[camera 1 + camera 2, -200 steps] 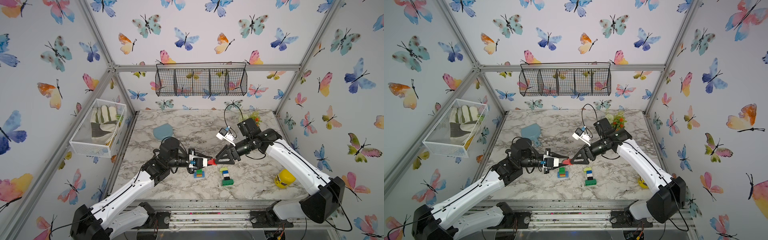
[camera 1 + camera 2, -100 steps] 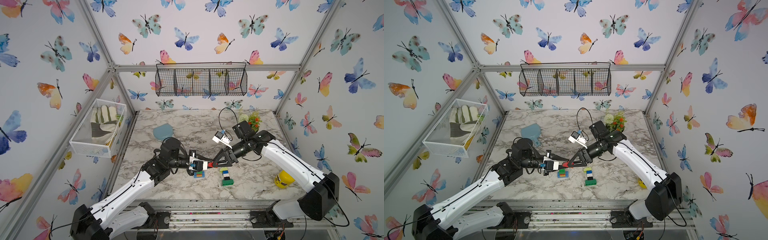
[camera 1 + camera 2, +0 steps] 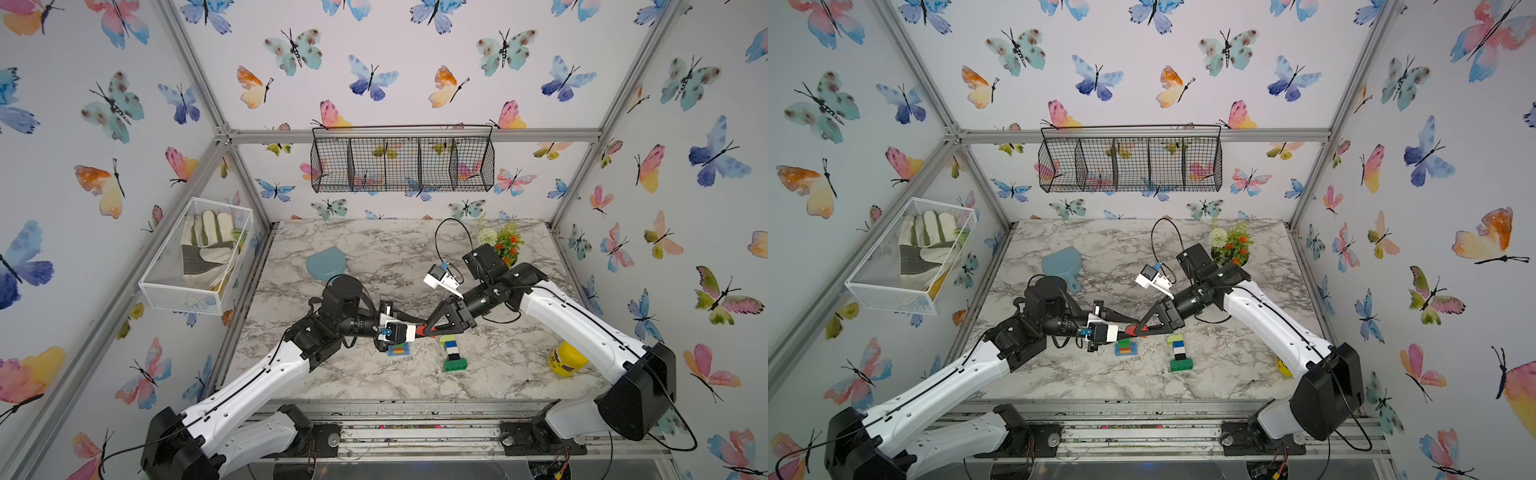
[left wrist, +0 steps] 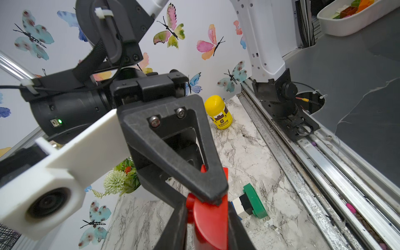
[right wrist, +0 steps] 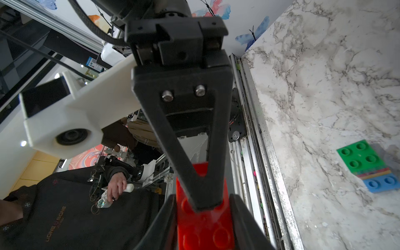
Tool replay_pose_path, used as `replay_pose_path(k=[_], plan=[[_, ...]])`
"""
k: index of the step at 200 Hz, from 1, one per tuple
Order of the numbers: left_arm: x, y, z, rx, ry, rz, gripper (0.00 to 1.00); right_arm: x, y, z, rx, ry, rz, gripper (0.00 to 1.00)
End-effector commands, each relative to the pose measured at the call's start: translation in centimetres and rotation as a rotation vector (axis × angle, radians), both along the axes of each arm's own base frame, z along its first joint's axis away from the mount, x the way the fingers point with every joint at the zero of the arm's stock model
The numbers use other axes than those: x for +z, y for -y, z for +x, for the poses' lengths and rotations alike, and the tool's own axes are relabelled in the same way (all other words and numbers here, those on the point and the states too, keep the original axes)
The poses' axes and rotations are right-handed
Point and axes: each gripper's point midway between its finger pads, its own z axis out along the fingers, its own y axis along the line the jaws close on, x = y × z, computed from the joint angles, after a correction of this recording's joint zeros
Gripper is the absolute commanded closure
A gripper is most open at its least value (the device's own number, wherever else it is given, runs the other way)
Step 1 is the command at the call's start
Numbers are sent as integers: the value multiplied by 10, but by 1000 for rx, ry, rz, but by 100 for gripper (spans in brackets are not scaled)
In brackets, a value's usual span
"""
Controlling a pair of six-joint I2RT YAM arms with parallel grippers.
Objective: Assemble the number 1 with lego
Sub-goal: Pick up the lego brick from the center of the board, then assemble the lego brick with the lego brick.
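Lego brick of red studded plastic (image 3: 420,331) is pinched above the marbled worktop (image 3: 395,249) by left jaws and right jaws; through mistimed release it could be dropped onto the multicoloured brick column (image 3: 452,354) at 4 o'clock.

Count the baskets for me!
2: a black wire basket on the back wall; a white mesh basket, holding a glove, on the left wall. None looks hidden.

Left arm (image 3: 249,386): stretched high toward the centre; left gripper (image 4: 207,227) is clamped on red brick (image 3: 420,331). Right arm (image 3: 582,328): stretched inward opposite; right gripper (image 5: 204,216) is closed on the same red brick, the two grippers set tip to tip.
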Motion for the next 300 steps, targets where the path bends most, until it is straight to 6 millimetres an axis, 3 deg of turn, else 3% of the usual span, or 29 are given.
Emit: replay_pose_path(k=[1, 14, 21, 27, 32, 34, 67, 97, 133, 146, 159, 192, 235, 300], plan=[[8, 2, 1, -5, 17, -7, 67, 1, -2, -4, 25, -20, 35, 73], [8, 2, 2, 5, 17, -5, 56, 1, -2, -5, 29, -22, 42, 77], [9, 2, 3, 14, 18, -6, 43, 1, -2, -5, 31, -24, 45, 79], [9, 1, 4, 24, 13, -5, 26, 2, -2, -4, 30, -22, 49, 81], [9, 1, 5, 36, 11, -5, 3, 2, -3, -4, 29, -16, 53, 83], [10, 0, 6, 40, 10, -6, 0, 3, -3, -4, 29, -16, 54, 83], [16, -12, 14, 174, -51, -17, 2, 4, -5, 3, 14, 68, 67, 90], [25, -38, 11, 324, -179, -112, 2, -19, -1, 28, -84, 283, -48, 92], [40, -98, 56, 799, -593, -440, 2, -37, 7, 69, -250, 607, -103, 93], [27, -120, 72, 978, -761, -515, 2, -37, 8, 77, -277, 711, -80, 93], [0, -139, 82, 1145, -917, -541, 2, -42, 9, 81, -264, 799, -69, 93], [-63, -156, 84, 1338, -1250, -490, 2, -74, -4, 79, -119, 933, -107, 95], [-120, -159, 80, 1284, -1653, -391, 1, -100, -34, 61, 34, 1032, -75, 95], [-147, -141, 71, 1162, -1817, -256, 1, -142, -61, 45, 150, 1056, -86, 94]])
